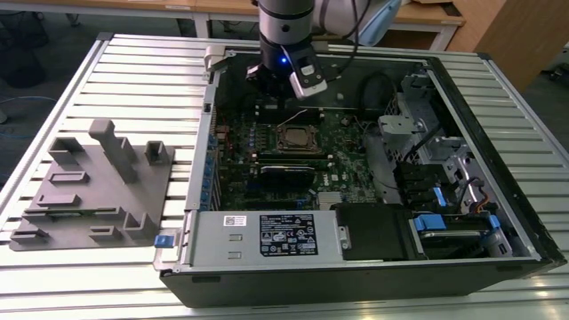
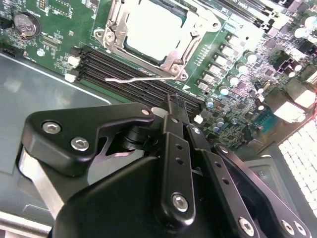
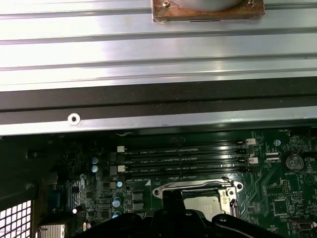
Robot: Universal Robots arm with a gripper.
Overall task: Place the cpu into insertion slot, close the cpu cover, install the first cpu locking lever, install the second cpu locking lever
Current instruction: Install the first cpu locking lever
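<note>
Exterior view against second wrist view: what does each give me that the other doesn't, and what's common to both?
The exterior view takes in the whole open computer case on the slatted table, the grey parts holder at the exterior view's left, and the power supply. The second wrist view gives close detail: the cover down around the cpu, a thin wire lever lying free alongside, a coin battery. Both show the cpu in the green board, with the gripper near it.

Harsh white glare on the cpu (image 2: 151,29)
</note>
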